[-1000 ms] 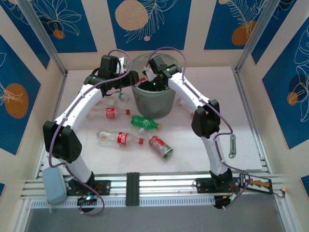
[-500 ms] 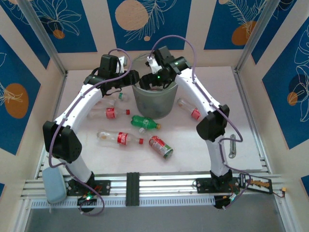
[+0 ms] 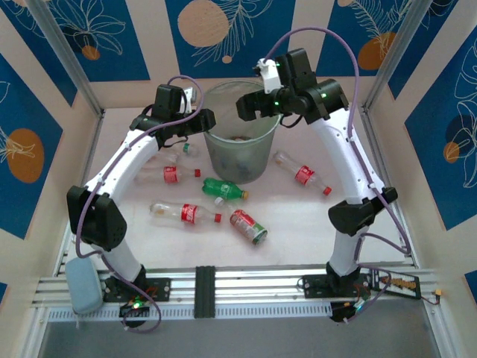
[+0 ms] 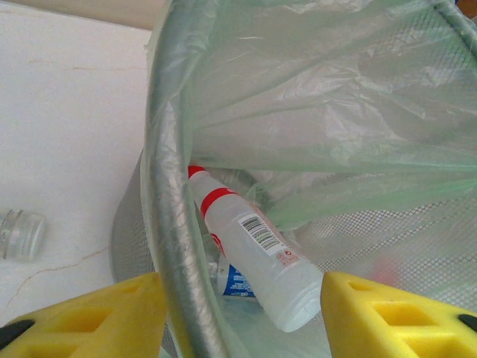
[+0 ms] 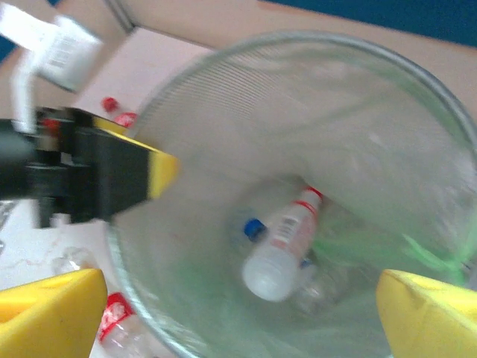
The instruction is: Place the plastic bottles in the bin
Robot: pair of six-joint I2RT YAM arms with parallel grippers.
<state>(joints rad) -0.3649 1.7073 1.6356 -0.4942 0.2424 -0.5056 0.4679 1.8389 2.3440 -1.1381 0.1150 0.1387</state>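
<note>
Red-labelled bottles (image 3: 185, 212), four, plus one green bottle (image 3: 223, 188), outside bin (image 3: 238, 160).

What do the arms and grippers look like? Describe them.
The left arm and right arm have white links, black joint housings and looping purple cables. Both grippers' fingers are yellow; the right arm's wrist shows a green light.
</note>
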